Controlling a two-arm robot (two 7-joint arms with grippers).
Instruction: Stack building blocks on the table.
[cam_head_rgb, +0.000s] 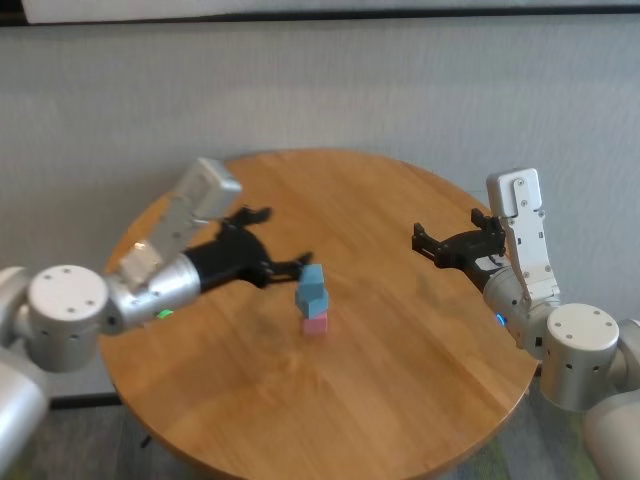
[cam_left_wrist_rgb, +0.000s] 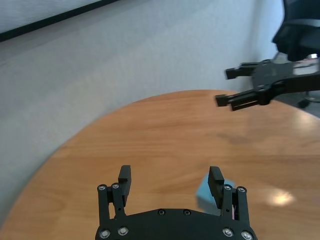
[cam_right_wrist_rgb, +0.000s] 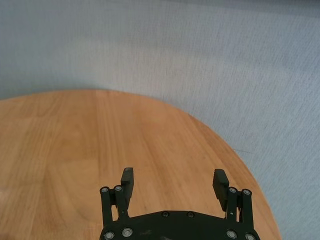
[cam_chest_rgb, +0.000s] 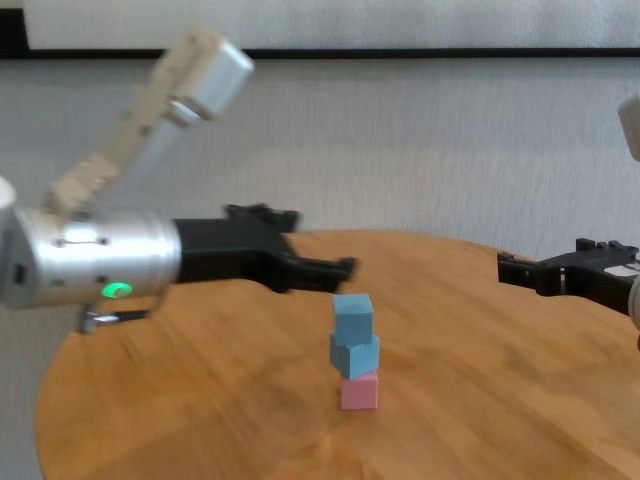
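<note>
Three building blocks stand as a tower near the middle of the table (cam_head_rgb: 400, 390): a pink block (cam_head_rgb: 315, 323) at the bottom, a light blue block (cam_head_rgb: 313, 297) on it, and a second light blue block (cam_head_rgb: 312, 275) on top, turned slightly. The chest view shows the same tower: pink (cam_chest_rgb: 359, 391), blue (cam_chest_rgb: 355, 355), blue (cam_chest_rgb: 352, 316). My left gripper (cam_head_rgb: 283, 238) hovers open just left of and slightly above the tower, holding nothing; its wrist view shows a blue block (cam_left_wrist_rgb: 204, 192) beside one fingertip. My right gripper (cam_head_rgb: 444, 226) hangs open and empty over the table's right side, well away from the tower.
The round wooden table (cam_chest_rgb: 200, 400) stands against a grey wall (cam_head_rgb: 350, 90). Its edge curves close behind both grippers. In the left wrist view, the right gripper (cam_left_wrist_rgb: 223, 86) shows across the table. Bare wood (cam_right_wrist_rgb: 75, 140) lies under the right gripper.
</note>
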